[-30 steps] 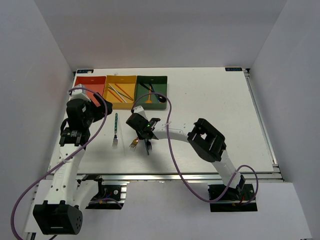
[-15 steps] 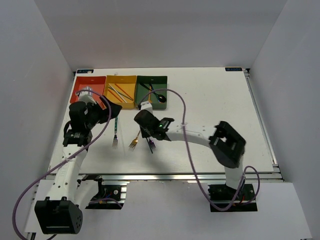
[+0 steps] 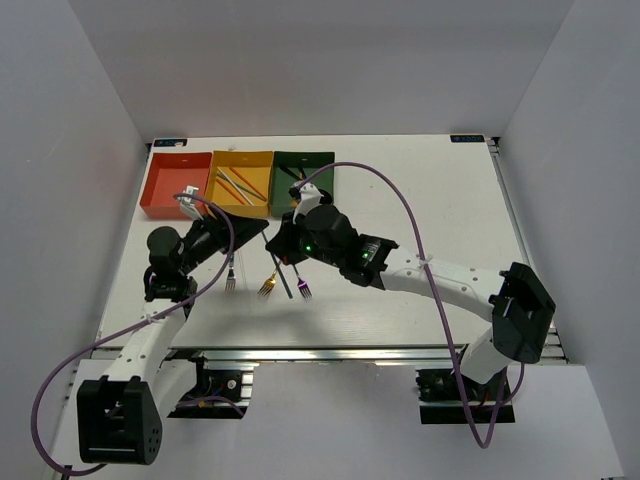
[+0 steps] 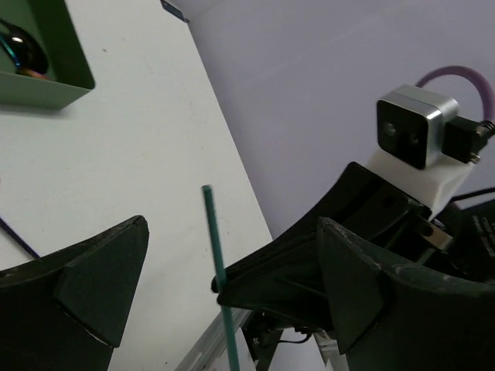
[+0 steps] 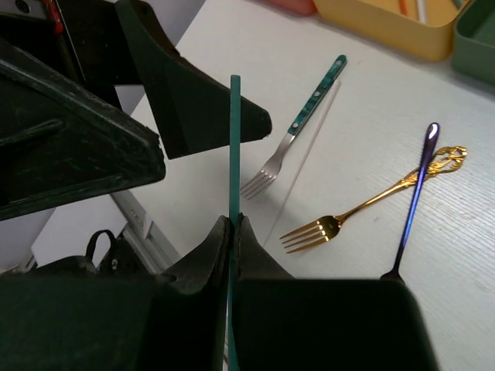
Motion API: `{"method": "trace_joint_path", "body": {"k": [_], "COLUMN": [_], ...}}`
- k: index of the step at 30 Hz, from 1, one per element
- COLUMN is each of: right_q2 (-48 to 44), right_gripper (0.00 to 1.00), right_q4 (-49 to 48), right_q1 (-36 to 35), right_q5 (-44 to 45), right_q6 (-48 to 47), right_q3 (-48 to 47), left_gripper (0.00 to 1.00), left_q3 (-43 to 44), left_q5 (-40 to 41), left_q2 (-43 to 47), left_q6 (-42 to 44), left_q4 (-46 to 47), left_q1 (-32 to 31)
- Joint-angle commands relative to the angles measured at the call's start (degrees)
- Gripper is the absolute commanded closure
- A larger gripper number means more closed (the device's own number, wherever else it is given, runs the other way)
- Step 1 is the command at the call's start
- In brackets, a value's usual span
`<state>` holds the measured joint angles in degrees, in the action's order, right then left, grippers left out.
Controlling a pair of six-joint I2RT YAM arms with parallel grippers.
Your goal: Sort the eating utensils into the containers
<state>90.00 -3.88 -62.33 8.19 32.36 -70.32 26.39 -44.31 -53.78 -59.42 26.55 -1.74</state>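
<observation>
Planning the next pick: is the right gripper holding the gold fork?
No, the right gripper is shut on a teal chopstick, while the gold fork lies on the table beside the purple fork.

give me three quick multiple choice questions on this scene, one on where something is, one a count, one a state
1. Where does the gold fork lie?
a) held up in the air
b) flat on the table, between the teal-handled fork and the purple fork
c) hanging over the table's edge

2. How many forks lie loose on the table?
a) one
b) five
c) three

3. How is the right gripper?
a) shut on the teal chopstick
b) wide open
c) shut on nothing

Answers:
1 b, it rests on the white top with a fork on either side.
2 c, the teal-handled, gold and purple ones.
3 a, in the right wrist view its fingers press together on the chopstick.
</observation>
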Motion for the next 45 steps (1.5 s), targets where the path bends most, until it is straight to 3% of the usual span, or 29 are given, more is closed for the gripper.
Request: {"method": "trace_joint_path", "body": {"k": [1, 3, 5, 7, 10, 11, 13, 14, 15, 17, 18, 19, 20, 21, 22, 24, 25, 28, 30, 31, 32, 34, 36, 41, 44, 45], "right_q2": [-2.1, -1.8, -1.4, -1.1, -1.0, -1.1, -1.8, -2.1, -3.1, -4.6, -6.5, -7.7, -8.9, -11.6, -13.1, -17.5, -18.9, -24.0, -27.1, -28.0, -29.6, -31.0, -32.7, -33.6, -32.4, -32.2], "right_gripper": [1.0, 1.0, 1.0, 1.0, 1.0, 1.0, 1.0, 1.0, 0.88, 0.5, 0.14, 0.11, 0.11, 0.11, 0.11, 0.11, 0.11, 0.11, 0.11, 0.11, 0.11, 0.11, 0.11, 0.11, 0.11, 0.11], "right_q4": [-4.6, -4.8, -4.8, -4.9, -5.3, -5.3, -5.3, -5.6, -6.2, -6.3, -6.0, -4.3, -3.4, -2.5, -1.2, -0.8, -0.6, 0.5, 1.8, 2.0, 2.8, 3.4, 3.4, 3.4, 3.4, 3.5], "right_q1": [0.3, 0.2, 0.3, 0.2, 0.2, 0.2, 0.3, 0.4, 0.7, 1.7, 2.0, 3.0, 3.4, 4.0, 5.1, 6.2, 7.1, 8.1, 8.4, 8.4, 8.5, 8.8, 9.0, 9.4, 9.4, 9.4], "right_q5": [-4.0, -5.4, -6.5, -7.0, -7.0, -6.4, -5.4, -4.2, -4.0, -1.6, -0.4, 2.7, 4.5, 6.0, 8.2, 9.3, 9.6, 11.1, 11.8, 12.0, 12.4, 13.1, 13.4, 14.8, 14.4, 14.1], "right_q6": [0.5, 0.4, 0.3, 0.3, 0.1, 0.0, -0.1, -0.1, -0.1, 0.5, 0.7, 0.8, 0.9, 1.0, 1.0, 0.8, 0.6, -0.5, -1.5, -1.7, -2.0, -2.7, -3.5, -4.7, -5.4, -5.4], "right_q3": [0.5, -0.2, -0.7, -1.2, -1.2, -1.0, -0.3, 1.1, 2.0, 4.8, 5.8, 6.7, 8.7, 9.8, 11.0, 15.0, 16.2, 19.8, 21.8, 22.4, 22.9, 24.3, 25.2, 25.9, 25.2, 25.0], "left_gripper": [0.03, 0.09, 0.25, 0.34, 0.62, 0.8, 1.0, 1.0, 1.0, 1.0, 1.0, 1.0, 1.0, 1.0, 1.0, 1.0, 1.0, 1.0, 1.0, 1.0, 1.0, 1.0, 1.0, 0.87, 0.6, 0.41], "left_q3": [0.9, 0.9, 1.0, 1.6, 3.2, 3.5, 4.8, 5.7, 6.7, 10.2, 11.6, 16.1, 19.2, 22.6, 29.9, 37.6, 45.9, 58.7, 73.5, 78.5, 89.3, 99.1, 107.4, 100.0, 98.4, 98.6], "left_q5": [-2.3, -2.0, -1.7, -0.7, 0.3, 1.0, 2.3, 4.8, 6.3, 9.6, 14.1, 17.5, 21.1, 29.6, 34.1, 46.7, 50.2, 54.8, 57.4, 57.1, 56.2, 53.9, 51.9, 46.5, 46.5, 46.3], "left_q2": [1.0, 0.8, 0.2, -0.7, -1.9, -2.4, -2.7, -3.4, -3.9, -5.0, -6.5, -7.6, -9.0, -13.0, -15.3, -20.9, -27.5, -42.7, -54.8, -58.9, -63.0, -73.7, -78.3, -77.9, -77.4, -77.3], "left_q6": [-1.8, -1.3, -1.1, 0.3, 3.4, 4.0, 4.6, 6.0, 6.6, 7.3, 7.8, 8.9, 12.0, 13.4, 16.2, 18.9, 19.7, 22.2, 24.3, 25.0, 26.3, 26.9, 26.7, 23.7, 23.5, 23.5], "left_q4": [4.1, 3.5, 3.2, 1.6, -2.5, -3.4, -5.1, -8.8, -10.6, -15.6, -18.1, -21.1, -28.9, -33.1, -38.7, -42.7, -44.3, -47.7, -52.4, -55.5, -57.6, -61.5, -64.9, -57.3, -57.5, -57.8], "left_q1": [-0.8, -1.4, -2.0, -3.1, -4.4, -4.6, -4.7, -4.7, -4.7, -4.7, -4.6, -4.6, -4.6, -4.6, -4.5, -4.2, -4.2, -2.1, -1.3, -1.1, -0.6, -0.4, -0.4, -0.4, -0.3, -0.4]}}
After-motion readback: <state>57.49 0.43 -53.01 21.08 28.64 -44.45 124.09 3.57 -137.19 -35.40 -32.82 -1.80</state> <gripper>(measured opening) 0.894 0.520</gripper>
